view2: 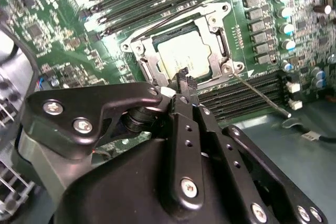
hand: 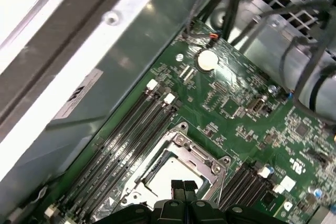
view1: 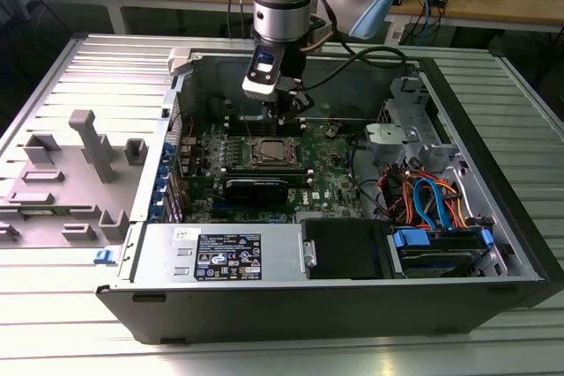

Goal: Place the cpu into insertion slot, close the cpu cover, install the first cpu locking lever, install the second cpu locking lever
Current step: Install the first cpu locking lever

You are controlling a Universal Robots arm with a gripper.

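The cpu (view2: 181, 59) lies in the insertion slot (view1: 271, 152) on the green motherboard, its silver-grey top showing through the window of the cpu cover (view2: 214, 31). The cover lies flat over the chip in both wrist views. One thin wire locking lever (view2: 262, 96) sticks out from the socket's corner over the memory slots. A second thin lever (view2: 157, 24) runs along the socket's opposite edge. My gripper (view2: 182, 81) hangs just above the socket's edge, fingers shut together with nothing between them. The first wrist view has the gripper (hand: 183, 186) over the cpu (hand: 170, 174).
The open computer case (view1: 493, 182) walls in the board. Long black memory slots (hand: 126, 140) flank the socket on both sides. Orange and blue cables (view1: 432, 200) and a drive cage sit at the exterior view's right. A power supply (view1: 220, 253) lies in front, and a grey fixture (view1: 88, 147) stands outside the case.
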